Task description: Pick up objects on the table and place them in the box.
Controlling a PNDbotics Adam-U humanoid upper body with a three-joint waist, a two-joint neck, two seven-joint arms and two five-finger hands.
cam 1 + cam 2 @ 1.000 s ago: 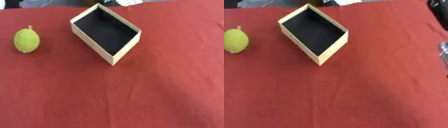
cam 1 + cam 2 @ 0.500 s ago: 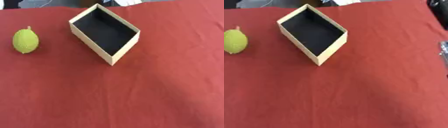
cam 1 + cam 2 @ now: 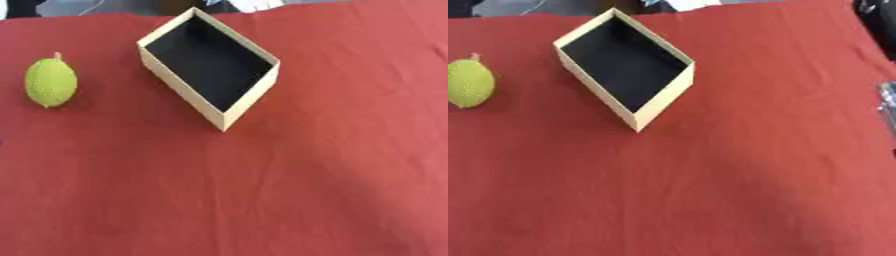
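Green fruit (image 3: 51,83) lying on red cloth (image 3: 289,190) at far left, well apart from cream box (image 3: 179,84) with black inside. Long axis running roughly toward and away from the head, small stem end pointing to the far edge. Box set cornerwise, one corner aimed near, mouth up, sitting upper centre, nothing visible inside. At the right edge of the right eye view, a grey sliver (image 3: 887,105) and a black object above it, too blurred to identify. No fingers visible in either view, so no grasp on anything and no telling how they stand.
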